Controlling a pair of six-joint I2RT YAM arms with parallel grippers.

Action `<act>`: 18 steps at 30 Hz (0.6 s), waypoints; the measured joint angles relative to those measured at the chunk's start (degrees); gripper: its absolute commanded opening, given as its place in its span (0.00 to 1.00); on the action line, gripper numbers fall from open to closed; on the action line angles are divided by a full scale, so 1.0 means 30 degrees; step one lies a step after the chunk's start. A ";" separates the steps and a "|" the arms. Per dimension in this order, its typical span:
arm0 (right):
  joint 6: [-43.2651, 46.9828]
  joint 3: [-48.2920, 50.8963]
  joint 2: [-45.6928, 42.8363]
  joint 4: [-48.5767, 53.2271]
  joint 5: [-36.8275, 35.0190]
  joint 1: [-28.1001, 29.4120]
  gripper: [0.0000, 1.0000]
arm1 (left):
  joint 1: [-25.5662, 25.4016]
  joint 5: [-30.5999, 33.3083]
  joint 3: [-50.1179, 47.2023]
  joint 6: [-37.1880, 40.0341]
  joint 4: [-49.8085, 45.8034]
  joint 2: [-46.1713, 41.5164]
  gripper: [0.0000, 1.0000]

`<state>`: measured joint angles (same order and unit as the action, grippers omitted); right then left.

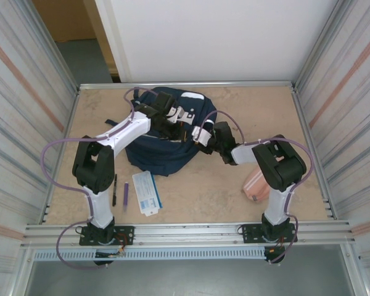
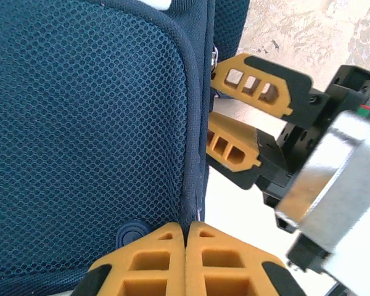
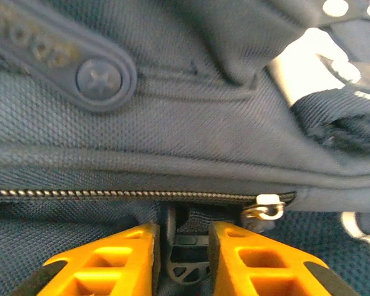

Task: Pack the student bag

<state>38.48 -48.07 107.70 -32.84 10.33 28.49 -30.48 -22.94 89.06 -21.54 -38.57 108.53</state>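
No text can be read (print on the booklet (image 1: 147, 192) is too small).

Our left arm (image 1: 127, 131) and right arm (image 1: 277, 206) are white tubes joined by bulky black housings, with lilac cables (image 1: 46, 161) looping alongside. Black bases (image 1: 105, 235) bolt us to the table edge. Our left hand (image 2: 186, 231) and right hand (image 3: 182, 231) have orange fingers (image 2: 233, 148) with cut-out windows, on black mounts behind a silver block (image 2: 336, 172).
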 measured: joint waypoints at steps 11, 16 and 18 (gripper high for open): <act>-0.0240 0.0641 -0.1078 0.0000 0.3453 -0.2295 0.43 | 0.0015 -0.0080 -0.0022 -0.0124 -0.0022 0.0000 0.00; -0.0066 -0.0663 -0.1413 0.2084 0.5173 -0.3140 0.44 | 0.0015 -0.0481 -0.0160 -0.0401 -0.0066 -0.0007 0.00; 0.0066 -0.1035 -0.1413 0.2550 0.5552 -0.3002 0.44 | 0.0015 -0.0627 -0.0233 -0.0488 -0.0058 -0.0007 0.00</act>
<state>38.68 -51.18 103.46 -25.19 26.98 19.49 -30.44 -24.82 88.36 -23.00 -38.74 108.51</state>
